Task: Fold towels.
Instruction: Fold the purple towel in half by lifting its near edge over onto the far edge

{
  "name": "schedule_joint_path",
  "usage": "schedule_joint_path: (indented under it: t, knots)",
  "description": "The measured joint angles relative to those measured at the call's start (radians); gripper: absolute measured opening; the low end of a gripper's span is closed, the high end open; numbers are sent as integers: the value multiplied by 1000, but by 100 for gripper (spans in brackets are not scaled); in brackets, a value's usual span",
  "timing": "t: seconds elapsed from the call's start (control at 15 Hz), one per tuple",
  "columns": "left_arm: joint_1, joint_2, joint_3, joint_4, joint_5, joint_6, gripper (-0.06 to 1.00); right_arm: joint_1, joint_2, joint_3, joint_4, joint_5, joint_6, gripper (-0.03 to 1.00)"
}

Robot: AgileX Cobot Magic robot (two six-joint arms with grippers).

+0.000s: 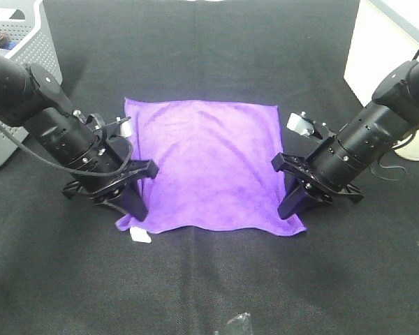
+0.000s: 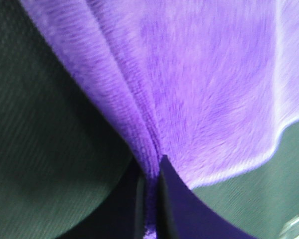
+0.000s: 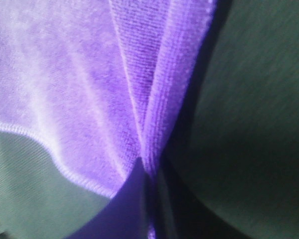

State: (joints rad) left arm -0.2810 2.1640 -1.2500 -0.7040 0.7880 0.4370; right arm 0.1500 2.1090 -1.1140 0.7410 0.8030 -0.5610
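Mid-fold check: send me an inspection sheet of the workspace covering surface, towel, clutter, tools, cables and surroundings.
Surface: black fabric tabletop.
Job's things: purple towel spread out flat; white tag at its near-left corner.
Clutter: dark scrap at the near edge.
Grippers: left tool and right tool each shut on a pinched towel edge.
Cables: black cable looping beside the left arm.
Surroundings: grey perforated basket far left; white unit far right.

A towel (image 1: pixel 202 164) lies spread at the middle of the worktop (image 1: pixel 209 63), the left gripper (image 1: pixel 136 202) clamped on its left edge and the right gripper (image 1: pixel 290 202) on its right edge, both toward the front. A basket (image 1: pixel 35 42) sits at the far left corner.
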Motion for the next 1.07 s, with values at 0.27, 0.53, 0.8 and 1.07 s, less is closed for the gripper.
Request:
schedule_joint_path:
  t: [0.27, 0.53, 0.8, 1.07]
  knots:
    - [-3, -132, 53, 163, 54, -76, 1, 0, -147, 1, -16, 111, 116, 0]
    - [-3, -263, 117, 242, 94, -165, 1, 1, -251, 13, -34, 204, 196, 0]
    - [18, -330, 83, 352, 94, -281, 1, 9, -315, -7, -23, 183, 217, 0]
    - [43, -240, -101, 392, 71, -281, 1, 9, -187, -215, -42, 148, 218, 0]
